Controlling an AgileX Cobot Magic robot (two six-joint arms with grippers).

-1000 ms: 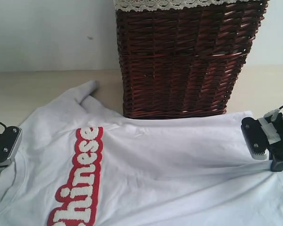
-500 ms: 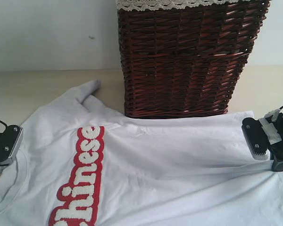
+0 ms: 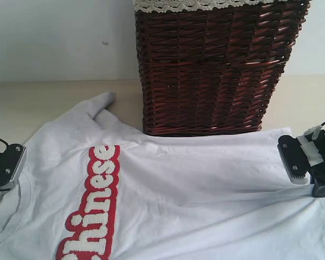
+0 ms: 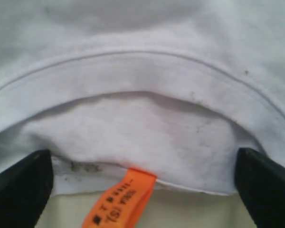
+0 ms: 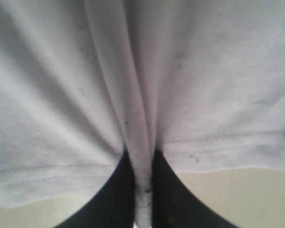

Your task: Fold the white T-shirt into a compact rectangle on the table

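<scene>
Lettering (image 3: 95,203) reads "Chinese", left end effector (image 4: 142,164) apart, right end effector (image 5: 143,190) pinching white T-shirt (image 3: 206,189).

Robot lab bench staged like a home laundry corner: bare pale wall (image 3: 54,38), cream table (image 3: 21,103), dark wicker basket (image 3: 211,70), white T-shirt (image 3: 206,189), left gripper (image 3: 8,166) and right gripper (image 3: 293,160) at its sides.

Left black gripper (image 4: 142,178): jaws spread wide, the T-shirt's collar between them. Right black gripper (image 5: 143,183): pinched tight on a fold of soft white cotton T-shirt (image 5: 209,95).
</scene>
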